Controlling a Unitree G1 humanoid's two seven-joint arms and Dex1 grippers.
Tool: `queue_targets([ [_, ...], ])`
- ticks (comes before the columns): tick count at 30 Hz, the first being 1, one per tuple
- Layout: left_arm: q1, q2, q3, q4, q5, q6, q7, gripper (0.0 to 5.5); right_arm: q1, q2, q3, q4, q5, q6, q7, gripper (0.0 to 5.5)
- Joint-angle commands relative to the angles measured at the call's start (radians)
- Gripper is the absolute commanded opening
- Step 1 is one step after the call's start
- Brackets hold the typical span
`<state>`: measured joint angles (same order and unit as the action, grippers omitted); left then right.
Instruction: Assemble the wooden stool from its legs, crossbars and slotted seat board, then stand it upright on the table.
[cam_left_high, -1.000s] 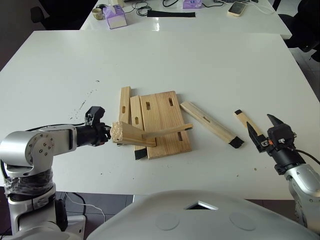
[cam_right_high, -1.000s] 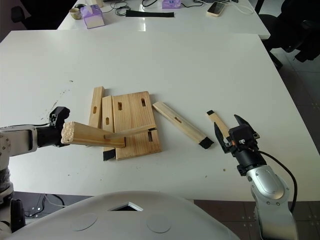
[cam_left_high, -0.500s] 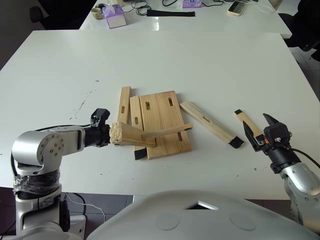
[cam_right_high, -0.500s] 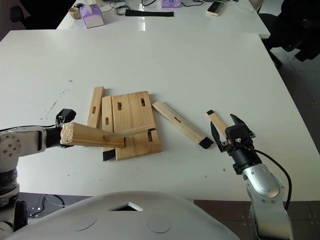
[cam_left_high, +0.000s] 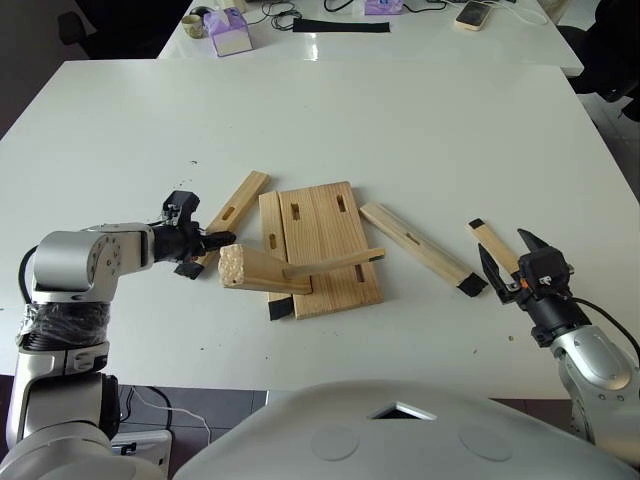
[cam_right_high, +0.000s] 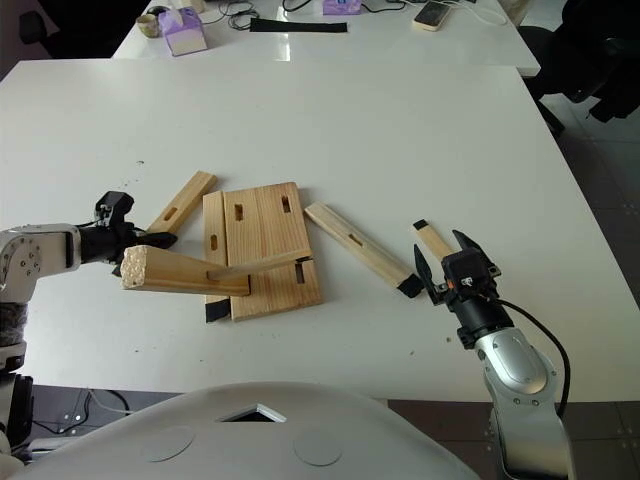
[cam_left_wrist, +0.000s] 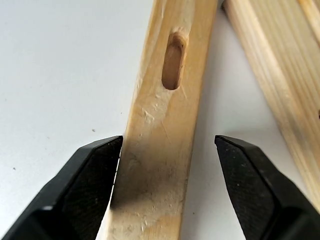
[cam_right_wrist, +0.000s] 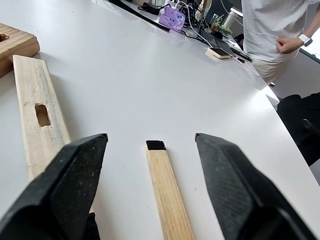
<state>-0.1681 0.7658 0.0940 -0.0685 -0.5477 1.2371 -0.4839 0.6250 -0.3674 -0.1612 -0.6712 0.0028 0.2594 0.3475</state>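
Well, my left claw (cam_left_wrist: 168, 142) stood with its fingers apart around the near end of a slotted leg (cam_left_high: 236, 202) — one finger (cam_left_wrist: 90, 185) was touching the wood's edge, and the other was a little clear of it. That leg lay flat on the white worktop (cam_left_high: 420, 130) and slanted away from the seat board (cam_left_high: 330, 235), with its far end near the board's far left corner. A second leg (cam_left_high: 272, 222) lay along the board's left edge.

Upright on the near part of the board stood a joined pair: a thick leg (cam_left_high: 258, 272) with a crossbar (cam_left_high: 338, 262) stuck into its side. The bar reached to the board's right edge, and the thick leg's butt end stuck up into the air, near my left claw.

Right of the board a dark-ended leg (cam_left_high: 418, 247) lay slantwise. Farther right lay a short bar (cam_right_wrist: 167, 195) with a black far tip. My right claw (cam_right_wrist: 151, 142) was spread wide over its near end — worktop showed between the bar and each finger.
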Motion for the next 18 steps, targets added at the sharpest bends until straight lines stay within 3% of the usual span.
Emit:
queue_targets([
  [1, 0.070, -0.033, -0.001, 0.082, 0.057, -0.067, 0.016, 3.43, -0.038, -0.038, -0.021, 0.019, 0.022, 0.017, 0.036, 3.27],
  [10, 0.207, -0.034, 0.035, -0.004, -0.002, -0.089, -0.073, 2.06, -0.076, -0.058, -0.036, 0.029, 0.023, 0.031, 0.049, 3.28],
  [18, 0.167, -0.107, 0.127, 0.029, -0.026, -0.098, -0.039, 2.05, -0.166, -0.071, -0.033, 0.062, 0.029, 0.045, 0.053, 3.28],
])
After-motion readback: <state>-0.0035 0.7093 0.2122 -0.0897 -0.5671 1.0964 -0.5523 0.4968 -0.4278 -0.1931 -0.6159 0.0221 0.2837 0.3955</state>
